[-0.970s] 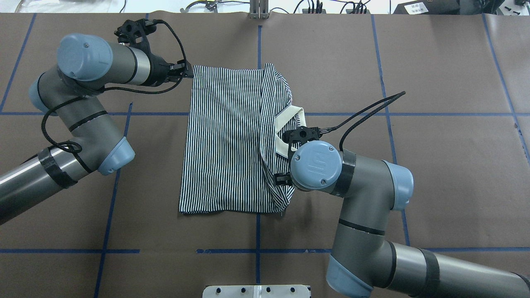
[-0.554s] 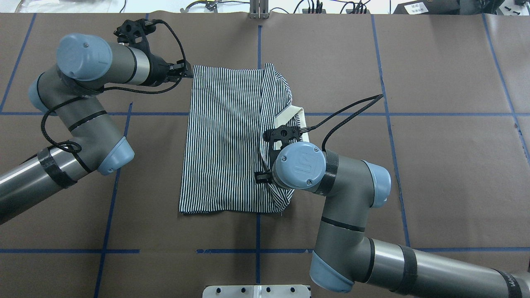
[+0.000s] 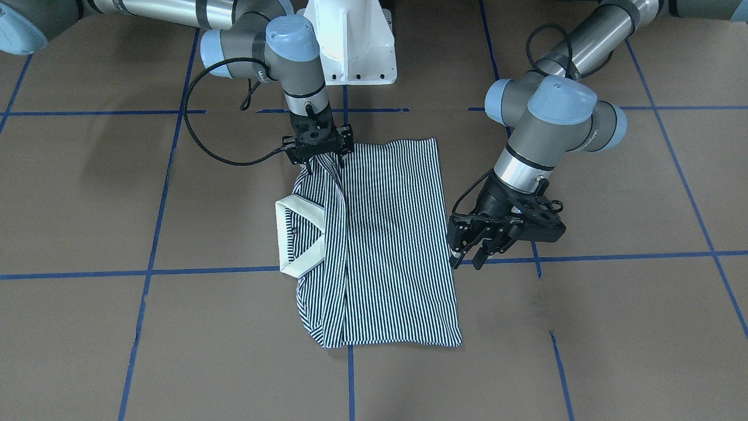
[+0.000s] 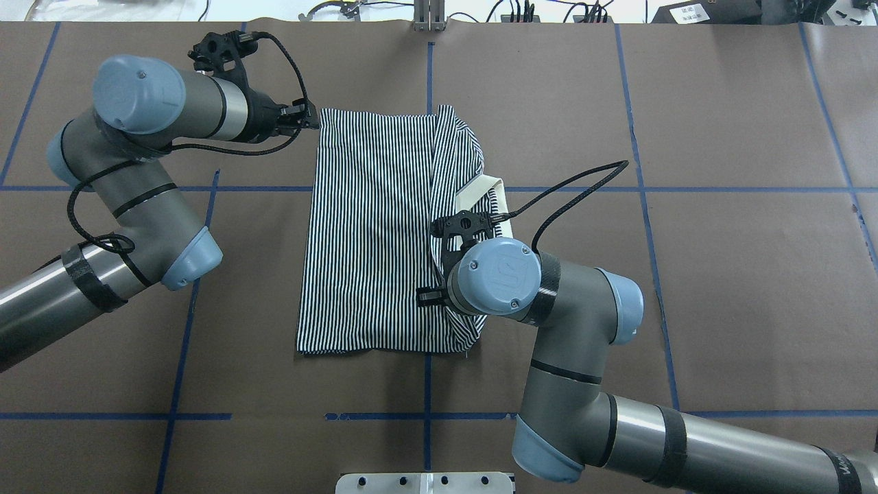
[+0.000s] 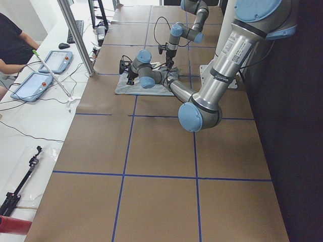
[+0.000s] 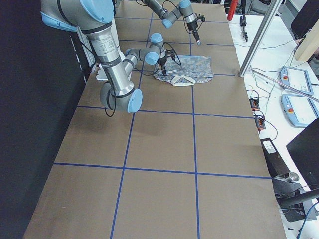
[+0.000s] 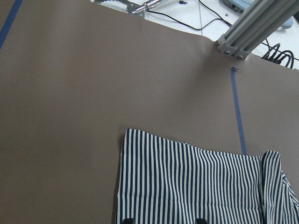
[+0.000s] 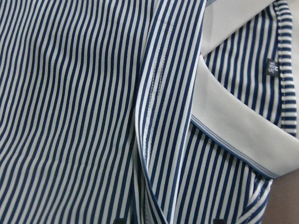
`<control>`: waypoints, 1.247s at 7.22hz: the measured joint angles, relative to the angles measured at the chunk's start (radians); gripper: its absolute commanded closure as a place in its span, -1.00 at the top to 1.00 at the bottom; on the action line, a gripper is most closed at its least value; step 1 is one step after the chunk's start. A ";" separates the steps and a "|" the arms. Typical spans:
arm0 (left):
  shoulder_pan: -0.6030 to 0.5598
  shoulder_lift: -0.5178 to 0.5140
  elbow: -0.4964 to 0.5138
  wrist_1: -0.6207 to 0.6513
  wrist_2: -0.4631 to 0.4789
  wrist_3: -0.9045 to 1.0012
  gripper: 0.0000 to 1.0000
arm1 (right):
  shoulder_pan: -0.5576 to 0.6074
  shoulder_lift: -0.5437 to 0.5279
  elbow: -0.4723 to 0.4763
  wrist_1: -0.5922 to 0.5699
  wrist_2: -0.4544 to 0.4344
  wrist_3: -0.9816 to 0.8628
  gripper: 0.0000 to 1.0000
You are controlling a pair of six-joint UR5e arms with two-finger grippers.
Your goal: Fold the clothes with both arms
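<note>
The striped polo shirt [image 4: 370,233] lies flat on the brown table, its right side folded inward and its cream collar [image 4: 480,189] showing; it also shows in the front view [image 3: 391,245]. My right gripper [image 3: 324,165] points straight down onto the shirt's folded edge near the robot's side, jaws open, with the fold [image 8: 159,116] and collar [image 8: 233,126] just below it. In the overhead view its fingers are hidden under the wrist. My left gripper [image 3: 467,260] is open and empty, raised beside the shirt's left edge, and also shows in the overhead view [image 4: 312,118]. Its wrist view shows the shirt's far left corner [image 7: 187,186].
The table is covered in brown paper with blue tape lines [image 4: 429,82]. The white pedestal base [image 3: 350,41] stands at the robot's edge. An aluminium post [image 4: 429,17] stands at the far edge. An operator's desk with tablets [image 5: 50,60] runs beyond that edge.
My right arm has moved left in the overhead view, from beside the collar to over the folded edge. The shirt and my left arm have not moved.
</note>
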 measured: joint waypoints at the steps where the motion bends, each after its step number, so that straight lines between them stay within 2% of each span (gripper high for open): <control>1: 0.000 0.000 -0.002 0.000 0.000 0.000 0.07 | -0.001 -0.001 0.000 0.001 0.002 0.000 -1.00; 4: 0.001 0.000 -0.004 0.000 0.000 -0.001 0.07 | 0.005 -0.010 0.008 0.004 0.044 -0.012 -1.00; 7: 0.001 0.000 -0.005 0.000 0.000 -0.001 0.07 | 0.026 -0.081 0.061 0.008 0.096 -0.055 -1.00; 9: 0.001 0.000 -0.005 0.000 0.000 -0.002 0.07 | 0.024 -0.116 0.090 0.007 0.094 -0.058 -0.50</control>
